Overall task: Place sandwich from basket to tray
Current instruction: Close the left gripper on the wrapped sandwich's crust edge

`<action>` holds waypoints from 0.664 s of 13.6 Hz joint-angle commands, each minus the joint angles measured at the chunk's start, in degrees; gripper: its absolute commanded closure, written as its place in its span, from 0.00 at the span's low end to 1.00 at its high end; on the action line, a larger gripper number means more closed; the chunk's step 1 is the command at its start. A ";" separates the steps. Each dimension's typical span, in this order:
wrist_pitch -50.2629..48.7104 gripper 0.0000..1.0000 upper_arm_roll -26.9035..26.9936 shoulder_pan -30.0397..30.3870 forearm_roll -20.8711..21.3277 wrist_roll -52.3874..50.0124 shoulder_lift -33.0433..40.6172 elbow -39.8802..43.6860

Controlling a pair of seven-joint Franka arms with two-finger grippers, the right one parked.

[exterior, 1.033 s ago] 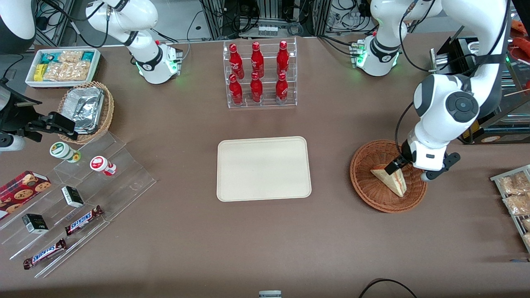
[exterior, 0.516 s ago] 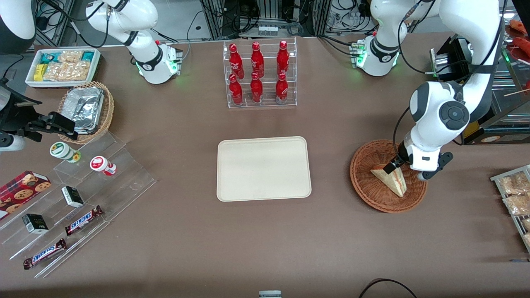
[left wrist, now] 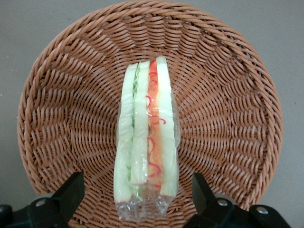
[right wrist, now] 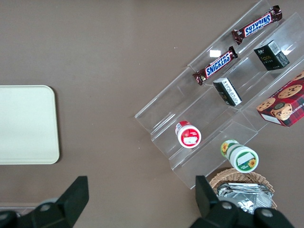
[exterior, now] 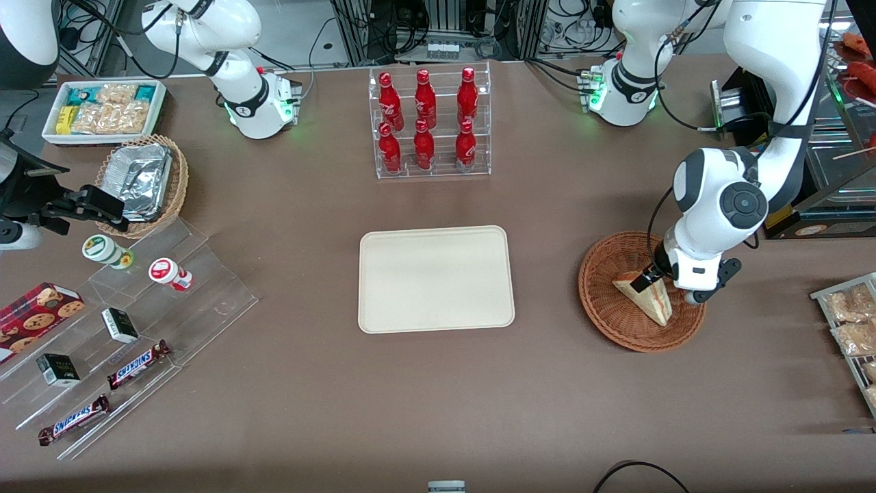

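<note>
The sandwich [exterior: 647, 296], a pale bread wedge with red and green filling in clear wrap, lies in the round reddish-brown wicker basket [exterior: 606, 301] toward the working arm's end of the table. It shows on its cut edge in the left wrist view [left wrist: 145, 137], in the basket [left wrist: 61, 118]. My left gripper [exterior: 655, 275] hangs low over the basket, open, with one finger [left wrist: 66, 192] on each side of the sandwich's end and a gap to each. The cream-beige tray [exterior: 436, 279] lies bare at the table's middle and also shows in the right wrist view [right wrist: 26, 124].
A clear rack of red bottles [exterior: 429, 123] stands farther from the camera than the tray. Toward the parked arm's end are a tan basket of foil containers [exterior: 140, 183], a white snack bin [exterior: 102, 111] and an acrylic stand with candy bars [exterior: 137, 363]. A rack of packaged snacks [exterior: 852, 329] sits near the basket.
The left arm has swung in and lowered, bringing the gripper closer down over the sandwich's thick end. The sandwich and basket have not moved.
</note>
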State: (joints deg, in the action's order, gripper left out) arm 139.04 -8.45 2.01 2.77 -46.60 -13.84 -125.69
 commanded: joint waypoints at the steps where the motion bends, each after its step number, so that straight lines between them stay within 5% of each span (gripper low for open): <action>1: 2.73 0.01 -0.52 1.24 0.92 -1.38 -1.80 0.00; 3: 2.82 0.20 -0.52 1.24 0.83 -1.38 -2.24 0.26; 7: 2.73 0.81 -0.52 1.15 0.83 -1.47 -2.59 0.44; 9: 1.51 0.98 -0.78 0.81 0.83 -1.82 -1.81 1.23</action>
State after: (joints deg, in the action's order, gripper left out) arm 141.09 -8.57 2.67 2.77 -46.63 -16.21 -125.39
